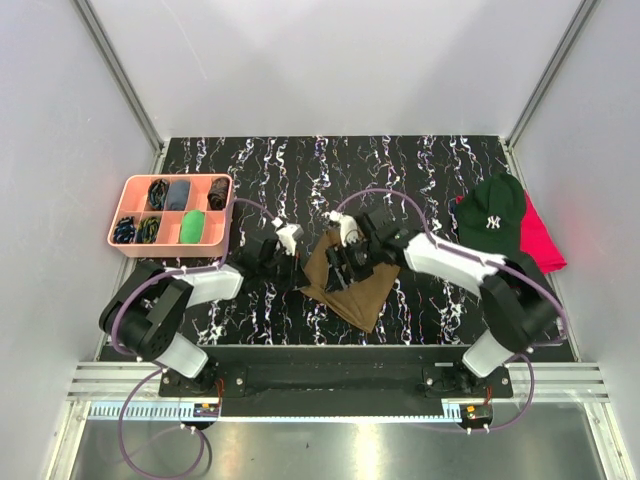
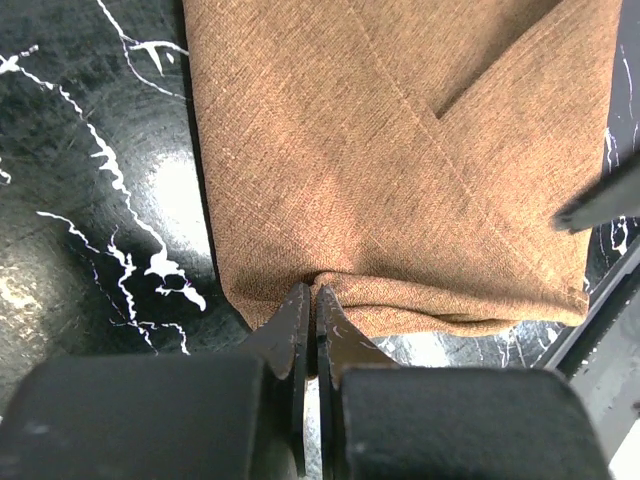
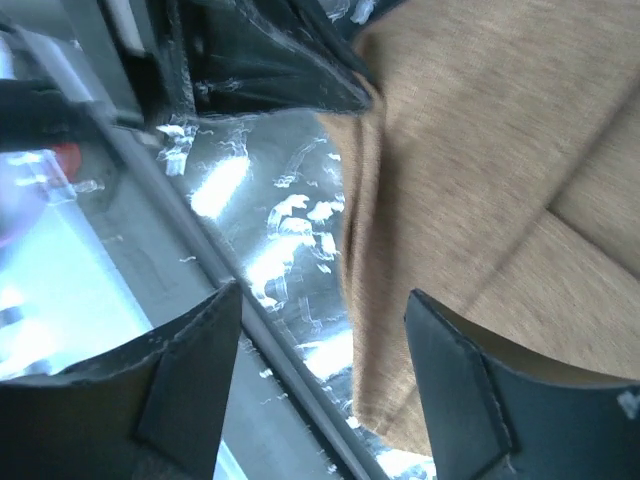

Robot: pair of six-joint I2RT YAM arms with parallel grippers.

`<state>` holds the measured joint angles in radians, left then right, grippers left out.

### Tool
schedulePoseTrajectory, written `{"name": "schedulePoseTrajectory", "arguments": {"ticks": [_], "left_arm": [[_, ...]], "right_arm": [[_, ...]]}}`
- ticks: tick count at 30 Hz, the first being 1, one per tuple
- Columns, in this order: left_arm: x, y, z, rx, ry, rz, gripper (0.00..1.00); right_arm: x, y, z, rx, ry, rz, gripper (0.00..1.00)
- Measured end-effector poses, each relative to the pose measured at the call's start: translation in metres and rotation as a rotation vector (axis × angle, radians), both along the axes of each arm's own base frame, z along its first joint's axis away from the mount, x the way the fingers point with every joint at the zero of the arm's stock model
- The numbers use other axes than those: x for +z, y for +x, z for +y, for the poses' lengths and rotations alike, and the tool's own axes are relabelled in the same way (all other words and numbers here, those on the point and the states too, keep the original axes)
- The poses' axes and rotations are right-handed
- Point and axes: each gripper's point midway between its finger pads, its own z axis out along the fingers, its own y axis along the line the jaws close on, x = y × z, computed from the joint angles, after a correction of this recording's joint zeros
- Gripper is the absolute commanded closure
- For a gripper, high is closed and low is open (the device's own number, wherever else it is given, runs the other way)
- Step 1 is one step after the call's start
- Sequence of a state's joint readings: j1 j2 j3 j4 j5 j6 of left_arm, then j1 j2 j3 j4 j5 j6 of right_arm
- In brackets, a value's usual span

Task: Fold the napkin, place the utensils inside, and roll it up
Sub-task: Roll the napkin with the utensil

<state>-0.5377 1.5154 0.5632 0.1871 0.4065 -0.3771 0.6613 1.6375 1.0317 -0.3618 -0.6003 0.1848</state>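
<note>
The left pincer (image 2: pixel 313 298) is pinching the folded edge of the olive-brown napkin (image 2: pixel 400 170), its jaws clenched on the cloth. The right pincer (image 3: pixel 320 310) is hovering over the napkin's side edge, jaws spread wide. The napkin is lying folded on the black marbled counter (image 1: pixel 430 170), between the two arms.

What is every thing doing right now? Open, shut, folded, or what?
napkin: folded over, one edge pinched.
left tool: shut on the napkin's edge.
right tool: open, holding nothing.
cap: upright, resting on the red cloth.
red cloth: partly under the cap.
pink tray: compartments filled.
</note>
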Motion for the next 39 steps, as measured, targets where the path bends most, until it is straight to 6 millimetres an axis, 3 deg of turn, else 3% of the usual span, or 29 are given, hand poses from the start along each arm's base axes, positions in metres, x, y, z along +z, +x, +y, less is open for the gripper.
{"name": "schedulePoseTrajectory", "arguments": {"ticks": [9, 17, 20, 21, 27, 31, 34, 36, 39], "left_arm": [[0.000, -0.001, -0.001, 0.012, 0.018, 0.070, 1.00], [-0.001, -0.002, -0.003, 0.018, 0.022, 0.106, 1.00], [-0.001, -0.002, -0.003, 0.019, 0.023, 0.109, 1.00], [-0.001, -0.002, -0.003, 0.018, 0.022, 0.111, 1.00], [-0.001, -0.002, -0.003, 0.017, 0.024, 0.115, 1.00], [-0.001, -0.003, -0.004, 0.012, 0.020, 0.119, 1.00], [0.000, -0.003, -0.004, 0.010, 0.018, 0.119, 0.90], [0.001, -0.004, -0.004, 0.010, 0.016, 0.117, 0.75], [0.008, -0.004, -0.004, 0.012, 0.007, 0.108, 0.64]], "right_arm": [[-0.032, -0.045, -0.008, -0.047, -0.316, -0.395, 0.23], [-0.055, -0.053, -0.006, -0.047, -0.486, -0.590, 0.32], [-0.066, -0.053, -0.007, -0.038, -0.547, -0.630, 0.40], [-0.065, -0.052, -0.004, -0.039, -0.549, -0.640, 0.48], [-0.068, -0.040, -0.002, -0.071, -0.605, -0.699, 0.74], [-0.071, -0.038, 0.000, -0.063, -0.622, -0.705, 0.96], [-0.072, -0.039, 0.000, -0.047, -0.627, -0.701, 1.00], [-0.072, -0.039, 0.001, -0.034, -0.623, -0.689, 1.00], [-0.072, -0.039, 0.003, -0.010, -0.594, -0.648, 1.00]]}}
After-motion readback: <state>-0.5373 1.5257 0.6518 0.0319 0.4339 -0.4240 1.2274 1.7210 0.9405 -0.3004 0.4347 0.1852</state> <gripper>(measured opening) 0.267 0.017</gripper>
